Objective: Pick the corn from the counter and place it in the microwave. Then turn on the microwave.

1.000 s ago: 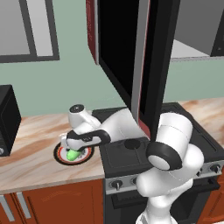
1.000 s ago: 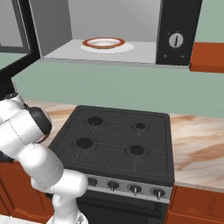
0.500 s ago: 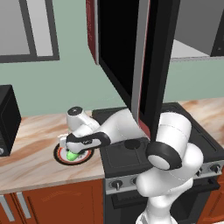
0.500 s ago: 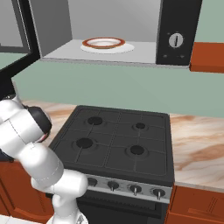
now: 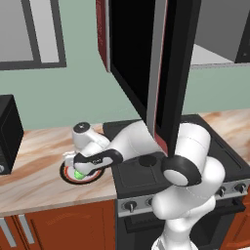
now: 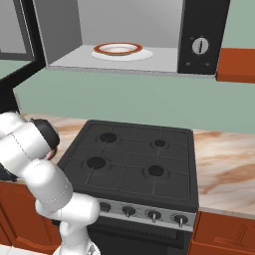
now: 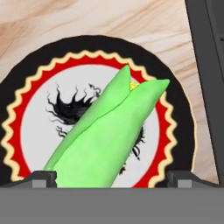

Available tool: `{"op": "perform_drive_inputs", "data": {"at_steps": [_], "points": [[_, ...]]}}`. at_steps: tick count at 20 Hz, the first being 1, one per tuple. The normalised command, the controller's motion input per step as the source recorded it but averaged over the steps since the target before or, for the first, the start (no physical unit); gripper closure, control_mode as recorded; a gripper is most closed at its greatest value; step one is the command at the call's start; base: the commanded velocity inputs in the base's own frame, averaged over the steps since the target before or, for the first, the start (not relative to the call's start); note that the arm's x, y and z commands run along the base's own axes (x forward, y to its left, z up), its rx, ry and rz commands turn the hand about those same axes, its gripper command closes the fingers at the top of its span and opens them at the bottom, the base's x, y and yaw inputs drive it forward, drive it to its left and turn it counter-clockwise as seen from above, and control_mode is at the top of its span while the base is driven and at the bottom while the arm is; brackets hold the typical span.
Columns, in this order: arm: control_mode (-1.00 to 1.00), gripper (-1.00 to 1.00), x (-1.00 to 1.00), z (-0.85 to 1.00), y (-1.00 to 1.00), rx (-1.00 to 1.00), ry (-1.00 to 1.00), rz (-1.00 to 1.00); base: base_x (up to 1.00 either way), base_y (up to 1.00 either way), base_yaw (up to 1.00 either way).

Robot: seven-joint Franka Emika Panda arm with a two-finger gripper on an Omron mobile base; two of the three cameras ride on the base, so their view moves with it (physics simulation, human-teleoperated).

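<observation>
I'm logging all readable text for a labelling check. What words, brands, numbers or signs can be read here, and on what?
None can be read.
Plate under the corn: black splatter motif and zigzag border, no letters.
Microwave dial: a pointer line, no numbers.
Stove knobs: markings too small to read.

A pale green wall (image 5: 73,93) runs behind a black gas stovetop (image 6: 132,162). Red-brown cabinets (image 5: 58,227) sit below, and a grey-framed window (image 5: 31,34) hangs upper left.
</observation>
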Motion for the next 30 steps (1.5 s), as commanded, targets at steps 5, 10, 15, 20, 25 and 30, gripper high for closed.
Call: {"op": "perform_drive_inputs", "data": {"at_steps": [5,10,15,20,25,30], "points": [[-1.0,-1.0,0.0,-0.05,0.11,0.0,0.0,-0.06,0.0,0.0,0.0],[-1.0,-1.0,0.0,-0.09,0.06,0.0,0.0,-0.08,0.0,0.0,0.0],[-1.0,-1.0,0.0,-0.13,0.08,0.0,0.0,-0.09,0.0,0.0,0.0],[-1.0,-1.0,-0.03,-0.2,0.06,0.0,-0.01,-0.11,0.0,0.0,0.0],[-1.0,-1.0,0.0,-0.26,0.05,0.01,-0.02,-0.11,0.0,0.0,0.0],[-1.0,-1.0,0.0,-0.29,0.0,0.01,0.0,-0.11,0.0,0.0,0.0]]}}
